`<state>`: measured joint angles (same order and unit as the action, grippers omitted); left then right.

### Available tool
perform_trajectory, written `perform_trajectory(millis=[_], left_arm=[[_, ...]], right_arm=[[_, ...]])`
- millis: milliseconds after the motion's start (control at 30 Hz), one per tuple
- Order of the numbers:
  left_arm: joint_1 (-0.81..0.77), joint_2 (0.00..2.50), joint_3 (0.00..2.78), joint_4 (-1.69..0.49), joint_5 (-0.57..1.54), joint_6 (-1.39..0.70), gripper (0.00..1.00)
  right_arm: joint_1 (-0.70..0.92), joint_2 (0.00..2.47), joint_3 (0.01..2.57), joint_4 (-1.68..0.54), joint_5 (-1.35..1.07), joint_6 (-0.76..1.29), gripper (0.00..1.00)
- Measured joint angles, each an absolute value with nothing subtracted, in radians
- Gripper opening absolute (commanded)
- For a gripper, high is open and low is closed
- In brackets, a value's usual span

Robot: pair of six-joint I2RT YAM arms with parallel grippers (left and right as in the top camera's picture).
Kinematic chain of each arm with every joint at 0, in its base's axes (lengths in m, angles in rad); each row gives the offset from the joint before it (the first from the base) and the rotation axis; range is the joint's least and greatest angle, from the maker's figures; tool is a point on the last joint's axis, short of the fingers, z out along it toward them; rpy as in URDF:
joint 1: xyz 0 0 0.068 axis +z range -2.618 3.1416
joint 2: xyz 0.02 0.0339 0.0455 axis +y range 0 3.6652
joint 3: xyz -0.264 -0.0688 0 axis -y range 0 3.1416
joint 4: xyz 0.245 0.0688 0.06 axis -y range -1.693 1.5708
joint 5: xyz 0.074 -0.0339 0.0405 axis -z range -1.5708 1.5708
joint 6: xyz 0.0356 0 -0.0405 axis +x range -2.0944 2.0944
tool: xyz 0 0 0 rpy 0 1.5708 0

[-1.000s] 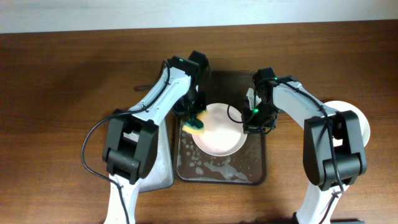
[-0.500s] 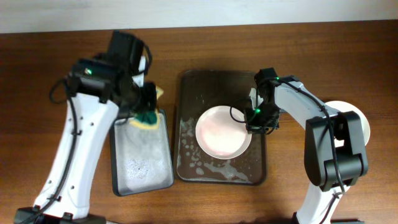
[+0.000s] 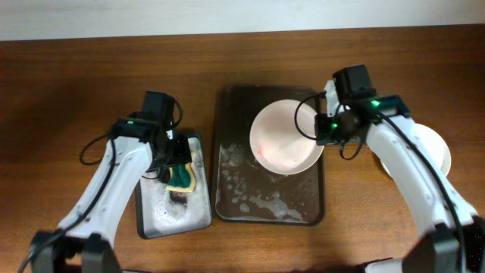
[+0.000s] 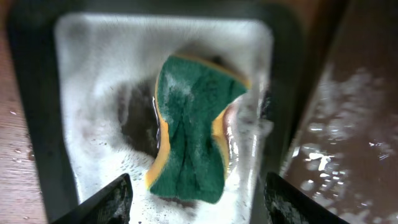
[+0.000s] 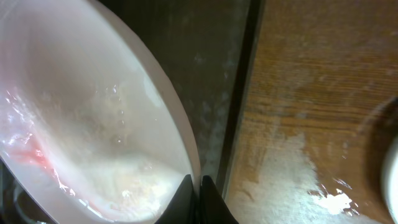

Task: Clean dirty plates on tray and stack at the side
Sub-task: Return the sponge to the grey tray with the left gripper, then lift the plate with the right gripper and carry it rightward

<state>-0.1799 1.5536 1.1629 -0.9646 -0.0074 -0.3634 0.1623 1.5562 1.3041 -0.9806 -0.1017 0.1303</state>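
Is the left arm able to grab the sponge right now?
Probably yes: the left arm's jaws stand open right over the sponge, which lies uncovered in the soapy grey tray.

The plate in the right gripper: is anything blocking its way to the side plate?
Nothing visible does. The plate, pinched by the right gripper, has only the tray rim and bare table before the side plate.

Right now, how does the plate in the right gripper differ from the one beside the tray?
The held plate is pinched by the right gripper over the tray; the side plate lies on the table. The held plate has a red smear; the side plate shows none. Both are round and white.
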Motion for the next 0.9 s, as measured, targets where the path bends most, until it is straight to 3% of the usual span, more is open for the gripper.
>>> perform_trajectory(millis=[67,133,233,400,567,900], left_arm=[[-0.18,1.495,1.165,-0.986,-0.004,-0.363,0.75],[-0.18,1.414,1.166,-0.993,0.004,-0.364,0.99],[-0.173,1.276,1.17,-0.987,0.005,-0.363,1.0],[-0.156,1.048,1.178,-0.987,-0.052,-0.363,1.0],[-0.156,1.034,1.178,-0.987,-0.065,-0.363,1.0],[-0.156,1.034,1.178,-0.987,-0.065,-0.363,1.0]], right_arm=[[0.162,1.514,1.304,-1.002,-0.097,0.13,0.04],[0.167,1.48,1.304,-1.021,-0.085,0.122,0.04],[0.245,1.44,1.304,-1.054,0.015,0.119,0.04],[0.536,1.426,1.304,-1.077,0.28,0.17,0.04],[0.685,1.426,1.304,-1.069,0.437,0.207,0.04],[1.018,1.426,1.304,-1.076,0.986,0.237,0.04]])
